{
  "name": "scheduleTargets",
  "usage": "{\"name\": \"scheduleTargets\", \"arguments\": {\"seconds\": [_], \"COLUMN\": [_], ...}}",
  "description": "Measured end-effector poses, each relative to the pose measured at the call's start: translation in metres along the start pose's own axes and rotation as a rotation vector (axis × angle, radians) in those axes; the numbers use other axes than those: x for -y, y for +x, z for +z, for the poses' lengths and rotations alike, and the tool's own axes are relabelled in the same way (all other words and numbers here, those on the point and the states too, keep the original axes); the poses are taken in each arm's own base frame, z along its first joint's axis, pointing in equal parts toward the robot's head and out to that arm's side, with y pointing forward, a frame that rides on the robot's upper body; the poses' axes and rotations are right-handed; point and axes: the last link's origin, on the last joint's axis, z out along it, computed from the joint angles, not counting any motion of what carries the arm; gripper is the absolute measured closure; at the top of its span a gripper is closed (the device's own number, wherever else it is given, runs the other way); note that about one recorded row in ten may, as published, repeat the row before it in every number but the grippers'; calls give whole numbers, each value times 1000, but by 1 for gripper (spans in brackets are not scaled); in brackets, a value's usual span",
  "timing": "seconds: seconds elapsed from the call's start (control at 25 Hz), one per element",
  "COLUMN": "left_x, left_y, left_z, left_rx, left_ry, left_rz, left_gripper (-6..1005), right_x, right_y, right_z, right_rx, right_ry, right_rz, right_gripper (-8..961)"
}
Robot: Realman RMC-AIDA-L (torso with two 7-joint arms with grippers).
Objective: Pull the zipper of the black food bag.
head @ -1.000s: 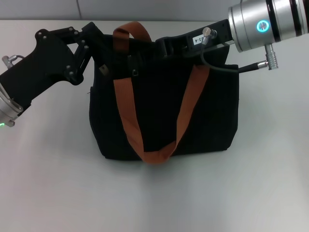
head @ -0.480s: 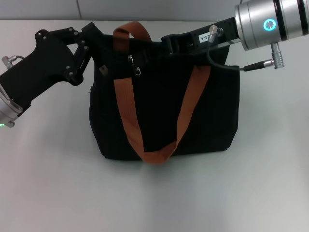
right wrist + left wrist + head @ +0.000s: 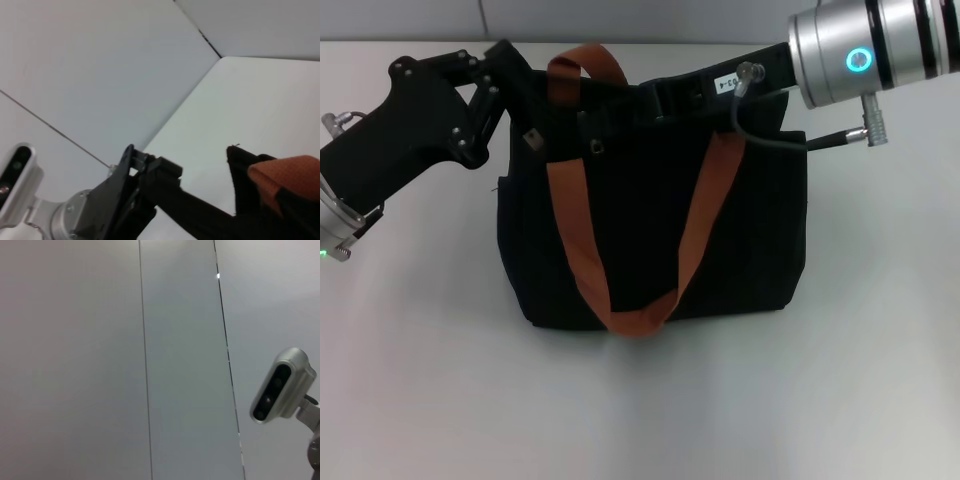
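Left hand braces black food bag far-left corner; right hand reaches zipper along top. Can't tell grip on the zipper.

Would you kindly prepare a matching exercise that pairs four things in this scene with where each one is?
Things:
1. left gripper
2. right gripper
3. zipper
4. orange-brown strap

Places:
A. draped down the bag's front in a loop
B. at the bag's top left corner
C. on the bag's top edge, between the two grippers
D. at the top edge, right of centre

Pairs: 1-B, 2-D, 3-C, 4-A
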Motion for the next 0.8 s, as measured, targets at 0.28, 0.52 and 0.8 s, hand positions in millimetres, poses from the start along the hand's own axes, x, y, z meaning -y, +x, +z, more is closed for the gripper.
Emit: {"name": "scheduleTargets", "arguments": {"seconds": [0.28,0.52,0.8], "left_x": [3,4,5], "left_y": [2,3,3], "left_z": [-2,-3,-1], "left_rx": [-12,-19,-22], "left_ry": [24,35,31], "left_rz": [-11,-28,-46], "left_gripper": [974,974,973], "right_x": [-4,-1,3], "right_y": [-1,0,0], "right_z": [-1,-5,-5], "right_rx": [18,30,46], "right_ry": [-42,-36,-15], "right_rz": [11,17,-7], "right_gripper": [704,705,705]}}
